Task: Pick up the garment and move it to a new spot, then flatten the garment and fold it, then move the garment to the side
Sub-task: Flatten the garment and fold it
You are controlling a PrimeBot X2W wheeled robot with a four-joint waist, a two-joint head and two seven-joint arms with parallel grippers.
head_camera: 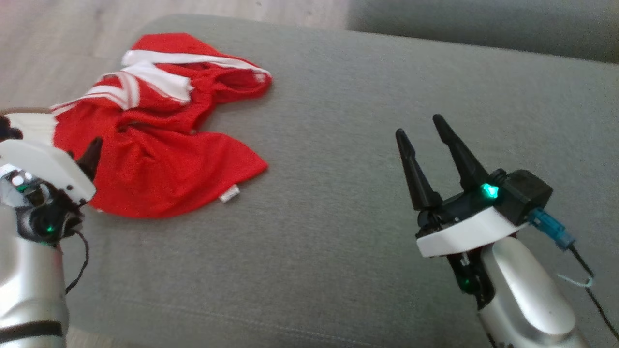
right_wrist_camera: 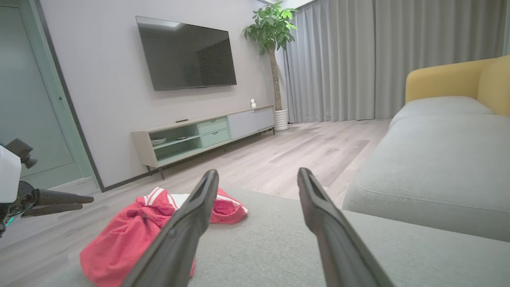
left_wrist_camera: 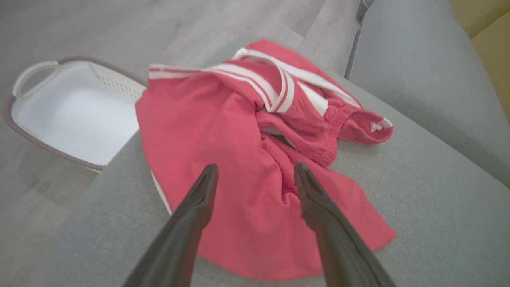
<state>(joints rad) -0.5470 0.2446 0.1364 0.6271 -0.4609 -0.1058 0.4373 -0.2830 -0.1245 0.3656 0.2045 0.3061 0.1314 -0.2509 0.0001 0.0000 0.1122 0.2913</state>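
Risks pinching one loose layer only.
Holds left end effector (left_wrist_camera: 255,166) wide, empty, over garment (left_wrist_camera: 223,119) bunched at cushion's (left_wrist_camera: 418,199) left edge.

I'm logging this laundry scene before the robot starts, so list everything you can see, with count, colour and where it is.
garment: one, red with white stripes, crumpled on the seat
seat: one, grey, under the garment
basket: one, white, on the floor beside the seat
television: one, black, on the wall
cabinet: one, pale, below the television
plant: one, green, right of the television
left gripper: one, dark, open, aimed at the garment
right gripper: one, dark, open, over bare seat
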